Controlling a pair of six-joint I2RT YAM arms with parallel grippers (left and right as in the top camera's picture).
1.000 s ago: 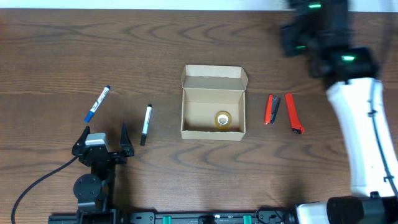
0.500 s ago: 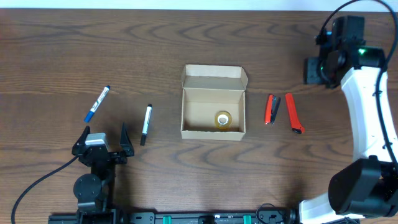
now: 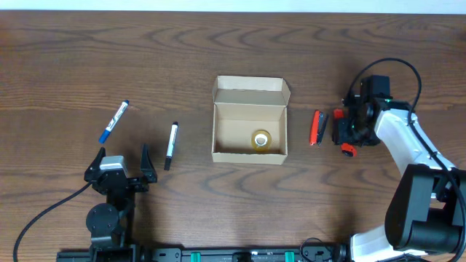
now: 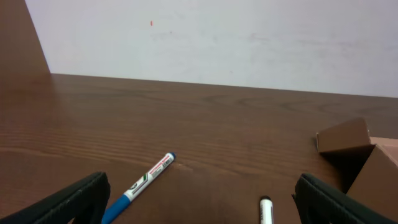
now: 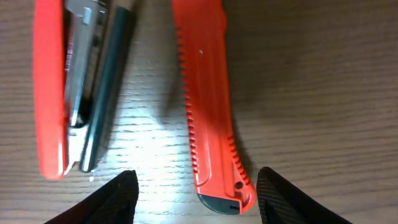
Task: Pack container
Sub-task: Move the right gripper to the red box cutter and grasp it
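The right gripper (image 5: 199,198) hovers with jaws spread wide astride the red plastic box cutter (image 5: 208,106). The red-and-steel stapler (image 5: 74,87) lies just to its left, and the small tan cardboard container (image 3: 247,155) sits beyond that, lid flap open. The box looks light and thin-walled, likely to buckle, so I'd pinch one side wall. The left gripper (image 3: 121,161) rests wide open. I count one container, one yellowish tape roll (image 3: 261,139) inside, one cutter, one stapler, and two markers, blue-capped (image 3: 114,121) and black (image 3: 171,145).

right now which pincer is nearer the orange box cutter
Right. The right pincer is directly over the orange cutter, open astride it; the left pincer is far off, past the cardboard box.
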